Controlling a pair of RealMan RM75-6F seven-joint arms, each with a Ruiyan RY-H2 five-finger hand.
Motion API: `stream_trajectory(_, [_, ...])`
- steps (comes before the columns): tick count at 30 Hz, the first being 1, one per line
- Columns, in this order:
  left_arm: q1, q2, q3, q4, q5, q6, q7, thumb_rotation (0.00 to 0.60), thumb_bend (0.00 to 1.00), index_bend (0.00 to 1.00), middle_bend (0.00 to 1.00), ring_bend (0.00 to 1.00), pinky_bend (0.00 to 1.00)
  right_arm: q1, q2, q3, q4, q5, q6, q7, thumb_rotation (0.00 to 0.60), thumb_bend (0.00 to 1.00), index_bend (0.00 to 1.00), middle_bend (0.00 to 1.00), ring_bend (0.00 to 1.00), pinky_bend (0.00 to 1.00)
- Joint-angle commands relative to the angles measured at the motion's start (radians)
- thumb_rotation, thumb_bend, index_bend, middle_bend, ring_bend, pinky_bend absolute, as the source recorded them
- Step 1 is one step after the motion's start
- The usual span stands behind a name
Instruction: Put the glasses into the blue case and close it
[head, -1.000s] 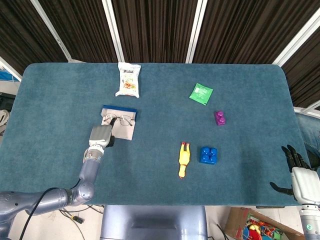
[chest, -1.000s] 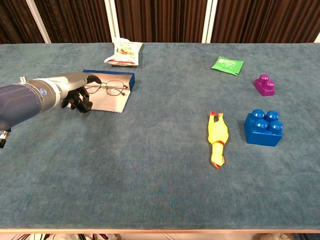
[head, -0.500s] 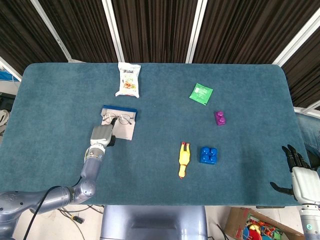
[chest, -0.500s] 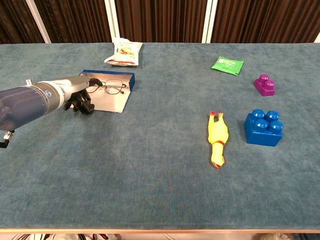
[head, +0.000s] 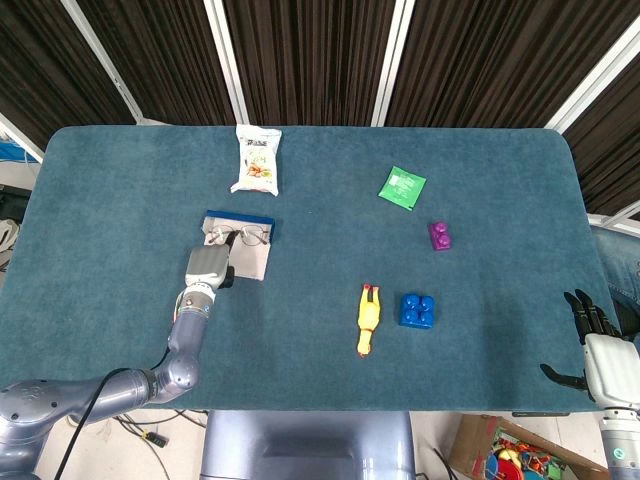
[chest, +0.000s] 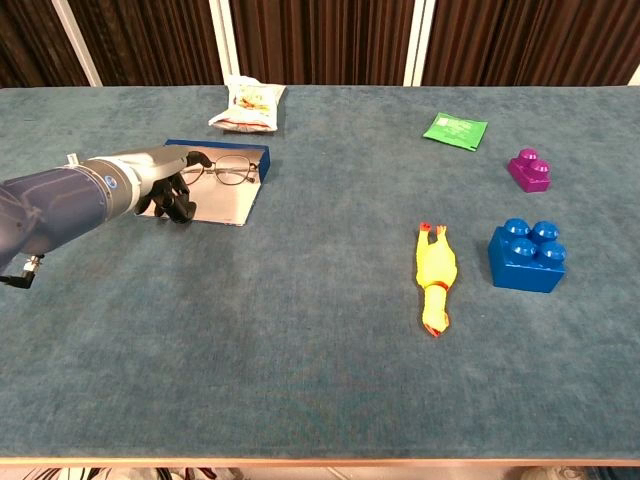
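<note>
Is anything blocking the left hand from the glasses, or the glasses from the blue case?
Nothing visible does. The left hand is right at the glasses, which already lie on the open blue case. The snack bag sits apart, farther back.

Left arm (chest: 55, 200) blue-grey metal with a round blue mark; left hand (chest: 165, 185) silver-backed, black-fingered; right hand (head: 600, 345) white-backed, black-fingered.
</note>
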Motion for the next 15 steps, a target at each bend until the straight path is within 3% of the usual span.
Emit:
stream_trajectory(1, [-0.012, -0.010, -0.008, 0.023, -0.019, -0.011, 0.014, 0.600, 0.54, 0.05, 0.63, 0.68, 0.76, 0.000, 0.000, 0.000, -0.001, 0.001, 0.000, 0.000, 0.600, 0.18, 0.00, 0.00, 0.12, 0.27])
stream_trajectory(15, [-0.047, -0.052, -0.037, 0.115, -0.054, -0.036, 0.039, 0.600, 0.54, 0.05, 0.64, 0.68, 0.76, 0.000, 0.001, 0.001, -0.003, 0.004, -0.002, -0.002, 0.600, 0.18, 0.00, 0.00, 0.12, 0.27])
